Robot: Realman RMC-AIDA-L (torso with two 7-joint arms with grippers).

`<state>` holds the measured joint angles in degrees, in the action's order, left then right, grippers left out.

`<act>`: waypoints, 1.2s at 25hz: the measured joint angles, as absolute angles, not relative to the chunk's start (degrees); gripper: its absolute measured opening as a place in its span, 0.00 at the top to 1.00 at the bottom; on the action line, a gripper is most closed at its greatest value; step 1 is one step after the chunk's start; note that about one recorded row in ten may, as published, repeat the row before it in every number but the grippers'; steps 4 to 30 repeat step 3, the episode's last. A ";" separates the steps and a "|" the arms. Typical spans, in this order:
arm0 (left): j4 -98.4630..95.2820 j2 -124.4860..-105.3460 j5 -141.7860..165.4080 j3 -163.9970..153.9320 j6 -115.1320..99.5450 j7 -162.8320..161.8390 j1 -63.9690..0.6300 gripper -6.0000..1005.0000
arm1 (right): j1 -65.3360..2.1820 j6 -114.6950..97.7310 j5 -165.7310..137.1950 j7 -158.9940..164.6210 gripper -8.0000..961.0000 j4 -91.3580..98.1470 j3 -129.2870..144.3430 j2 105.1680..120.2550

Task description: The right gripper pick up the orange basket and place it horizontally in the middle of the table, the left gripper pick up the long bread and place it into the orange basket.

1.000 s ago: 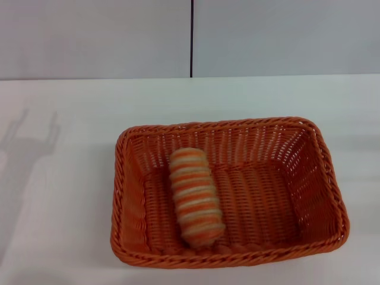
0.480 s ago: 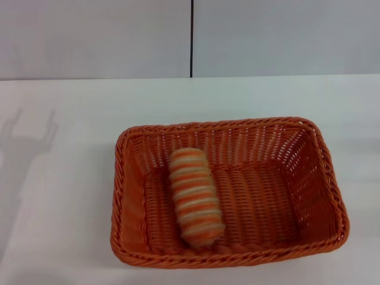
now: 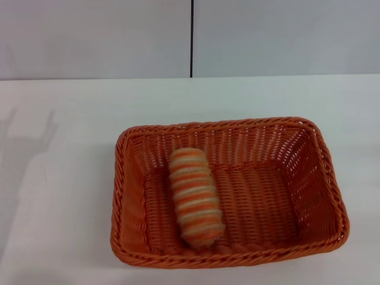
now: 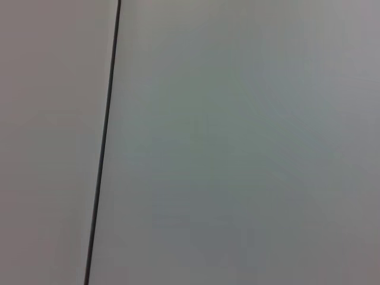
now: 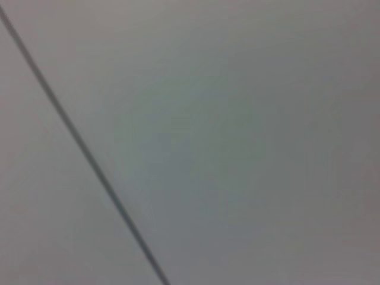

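The orange basket (image 3: 309,178) lies lengthwise across the white table (image 3: 65,196) in the head view, near the front edge and about midway across. Inside it, on the left half of the woven floor, rests the long bread (image 3: 195,196), striped cream and orange, with one end toward the back wall and the other toward the front rim. Neither the left gripper nor the right gripper shows in any view. Only a faint shadow of an arm falls on the table at the far left. Both wrist views show just a grey wall with a dark seam.
A grey wall with a vertical dark seam (image 3: 192,38) stands behind the table. Bare tabletop stretches to the left of the basket and behind it.
The arm's shadow on the table's left side has slid further left and faded. Basket and bread have not moved.
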<state>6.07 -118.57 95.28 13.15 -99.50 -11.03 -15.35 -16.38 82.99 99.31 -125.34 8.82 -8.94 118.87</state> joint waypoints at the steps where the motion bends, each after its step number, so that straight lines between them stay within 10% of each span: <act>1: 6.07 -118.57 95.26 13.29 -99.45 -11.03 -15.38 0.19 | -16.23 82.77 99.31 -125.89 0.54 8.23 -10.17 118.89; 30: 6.06 -118.57 95.24 13.46 -99.42 -11.07 -15.35 0.19 | -15.74 82.45 99.31 -127.23 0.54 6.76 -13.07 118.91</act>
